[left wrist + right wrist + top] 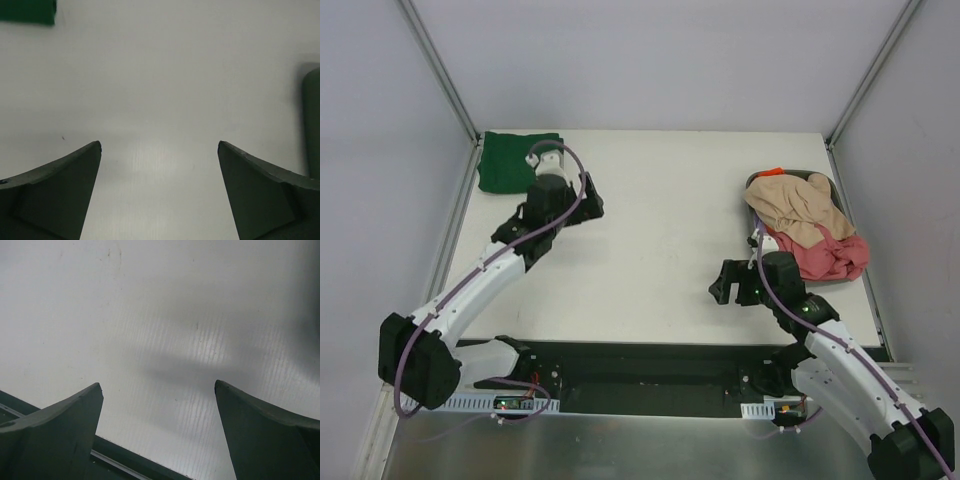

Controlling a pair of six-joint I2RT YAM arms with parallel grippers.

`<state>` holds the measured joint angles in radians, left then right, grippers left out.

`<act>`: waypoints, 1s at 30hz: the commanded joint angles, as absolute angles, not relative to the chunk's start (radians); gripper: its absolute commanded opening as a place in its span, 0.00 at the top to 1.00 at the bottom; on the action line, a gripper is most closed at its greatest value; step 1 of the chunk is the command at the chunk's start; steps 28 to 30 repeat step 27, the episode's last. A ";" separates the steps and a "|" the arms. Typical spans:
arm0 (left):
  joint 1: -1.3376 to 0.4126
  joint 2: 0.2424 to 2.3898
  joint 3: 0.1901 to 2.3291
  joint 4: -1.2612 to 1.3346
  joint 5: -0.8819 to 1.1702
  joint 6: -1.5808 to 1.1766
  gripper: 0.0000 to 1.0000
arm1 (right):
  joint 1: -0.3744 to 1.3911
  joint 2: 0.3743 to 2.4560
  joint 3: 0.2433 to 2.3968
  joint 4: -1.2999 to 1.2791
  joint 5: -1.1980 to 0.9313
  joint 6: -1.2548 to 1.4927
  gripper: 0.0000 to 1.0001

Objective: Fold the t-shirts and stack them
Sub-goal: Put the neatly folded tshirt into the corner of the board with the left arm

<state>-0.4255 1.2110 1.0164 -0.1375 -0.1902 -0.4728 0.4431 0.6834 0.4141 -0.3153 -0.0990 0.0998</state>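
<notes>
Dark fingers (60,190) of the left end effector (160,146) fill the bottom of its wrist view, spread wide and released above the white bench (660,220); the right end effector (159,386), near five o'clock on the bench, is splayed too and grasps nothing. At three o'clock the beige shirt (800,205) lies crumpled on top of the pink-red shirt (830,255), with an orange bit (775,171) showing at the heap's eleven o'clock edge. Over in the ten o'clock corner the dark green t-shirt (510,160) lies folded flat, just beside the left wrist.
</notes>
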 commanded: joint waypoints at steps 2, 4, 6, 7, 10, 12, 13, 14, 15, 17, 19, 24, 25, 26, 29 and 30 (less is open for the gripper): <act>-0.616 1.065 0.737 -0.031 -0.378 -0.618 0.01 | 0.439 0.670 0.402 -0.265 -0.126 0.098 0.04; -0.670 1.019 0.661 -0.046 -0.466 -0.603 0.01 | 0.437 0.660 0.400 -0.270 -0.114 0.100 0.04; -0.699 0.962 0.611 -0.099 -0.477 -0.617 0.01 | 0.439 0.644 0.388 -0.265 -0.094 0.106 0.04; -0.719 0.930 0.577 -0.115 -0.483 -0.638 0.01 | 0.439 0.634 0.379 -0.264 -0.084 0.112 0.04; -0.753 0.824 0.470 -0.117 -0.480 -0.698 0.01 | 0.439 0.598 0.356 -0.258 -0.054 0.126 0.04; -0.758 0.784 0.425 -0.115 -0.488 -0.693 0.01 | 0.437 0.566 0.342 -0.241 -0.051 0.130 0.04; -0.758 0.770 0.416 -0.118 -0.501 -0.695 0.01 | 0.437 0.554 0.333 -0.230 -0.064 0.129 0.04; -0.758 0.761 0.413 -0.123 -0.502 -0.684 0.01 | 0.439 0.539 0.322 -0.218 -0.083 0.127 0.04; -0.756 0.753 0.413 -0.123 -0.497 -0.672 0.01 | 0.439 0.525 0.315 -0.213 -0.089 0.127 0.04; -0.756 0.735 0.414 -0.120 -0.482 -0.655 0.01 | 0.437 0.499 0.295 -0.207 -0.077 0.129 0.04; -0.756 0.730 0.428 -0.129 -0.495 -0.634 0.01 | 0.437 0.471 0.282 -0.207 -0.060 0.130 0.04; -0.756 0.732 0.500 -0.169 -0.518 -0.568 0.01 | 0.437 0.399 0.241 -0.187 -0.051 0.124 0.04; -0.758 0.732 0.508 -0.173 -0.526 -0.555 0.01 | 0.437 0.388 0.236 -0.187 -0.029 0.129 0.04; -0.758 0.732 0.514 -0.173 -0.538 -0.545 0.01 | 0.439 0.382 0.239 -0.190 -0.012 0.135 0.04; -0.758 0.732 0.518 -0.173 -0.545 -0.538 0.01 | 0.437 0.374 0.239 -0.198 -0.006 0.137 0.04; -0.758 0.732 0.518 -0.173 -0.545 -0.538 0.01 | 0.437 0.374 0.239 -0.198 -0.006 0.137 0.04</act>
